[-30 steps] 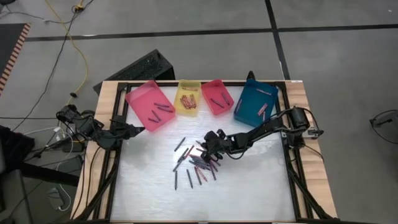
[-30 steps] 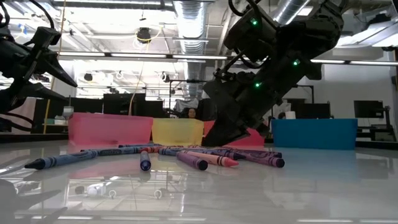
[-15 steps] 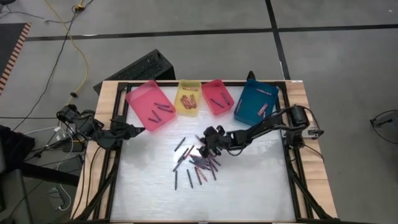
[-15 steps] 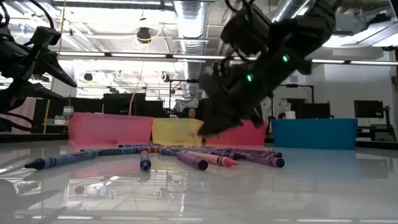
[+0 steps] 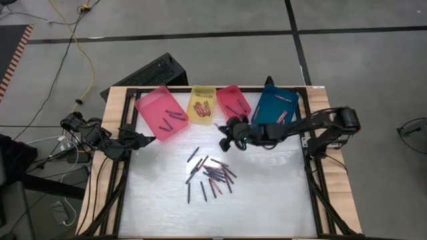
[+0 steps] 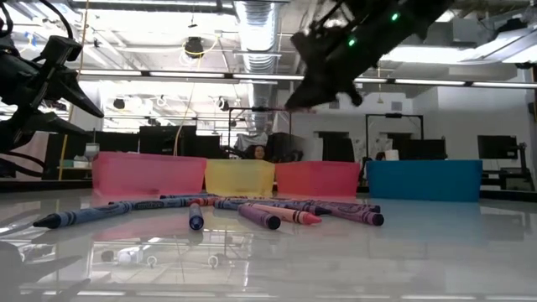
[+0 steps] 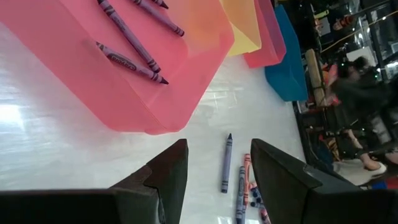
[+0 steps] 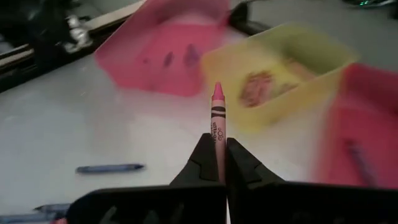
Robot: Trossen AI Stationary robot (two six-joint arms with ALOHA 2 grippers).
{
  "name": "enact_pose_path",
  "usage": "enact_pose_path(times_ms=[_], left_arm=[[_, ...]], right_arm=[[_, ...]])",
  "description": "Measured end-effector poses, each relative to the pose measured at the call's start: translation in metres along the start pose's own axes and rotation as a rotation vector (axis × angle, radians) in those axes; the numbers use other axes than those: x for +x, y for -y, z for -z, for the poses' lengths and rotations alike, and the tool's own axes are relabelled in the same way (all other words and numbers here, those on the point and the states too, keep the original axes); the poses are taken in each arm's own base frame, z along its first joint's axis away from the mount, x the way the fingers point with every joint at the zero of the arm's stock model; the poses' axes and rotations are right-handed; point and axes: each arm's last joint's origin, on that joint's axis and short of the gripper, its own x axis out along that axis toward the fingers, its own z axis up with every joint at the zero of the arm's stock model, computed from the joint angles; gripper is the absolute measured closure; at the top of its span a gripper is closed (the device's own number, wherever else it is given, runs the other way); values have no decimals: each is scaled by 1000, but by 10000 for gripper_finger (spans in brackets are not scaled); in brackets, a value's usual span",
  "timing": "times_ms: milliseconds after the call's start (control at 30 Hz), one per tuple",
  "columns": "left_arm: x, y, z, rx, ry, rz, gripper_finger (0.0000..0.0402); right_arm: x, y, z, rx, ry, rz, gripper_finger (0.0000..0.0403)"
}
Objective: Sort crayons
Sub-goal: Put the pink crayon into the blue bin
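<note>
— How do things lie on the white table (image 5: 267, 200)?

— Four plastic trays line the far edge: the large pink tray (image 5: 160, 112) nearest the left corner, then the yellow tray (image 5: 201, 104), the small red tray (image 5: 233, 103) and the blue tray (image 5: 274, 110).

— And the crayons (image 5: 212, 173)?

— Scattered mid-table, well before the trays; a few lie inside each tray.

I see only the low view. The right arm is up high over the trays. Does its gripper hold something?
Observer: Yes, the right gripper is shut on a pink crayon.
Operator: Which tray is it near?
Observer: From above, it hangs just in front of the red tray, beside the yellow tray.
Operator: And the left arm?
Observer: The left gripper waits open by the pink tray, holding nothing.
</note>
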Motion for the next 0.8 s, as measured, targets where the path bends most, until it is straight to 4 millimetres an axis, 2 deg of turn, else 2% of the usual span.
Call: enact_pose_path(times_ms=[200, 433, 600, 800], left_arm=[[0, 0, 0, 1, -5, 0, 236], [0, 0, 0, 2, -5, 0, 236], [0, 0, 0, 3, -2, -1, 236], [0, 0, 0, 3, 5, 0, 236]], right_arm=[[-31, 30, -17, 32, 17, 233, 398], [-59, 68, -11, 197, -75, 499, 398], [-66, 88, 4, 274, -186, 678, 396], [-56, 100, 18, 289, -273, 841, 395]])
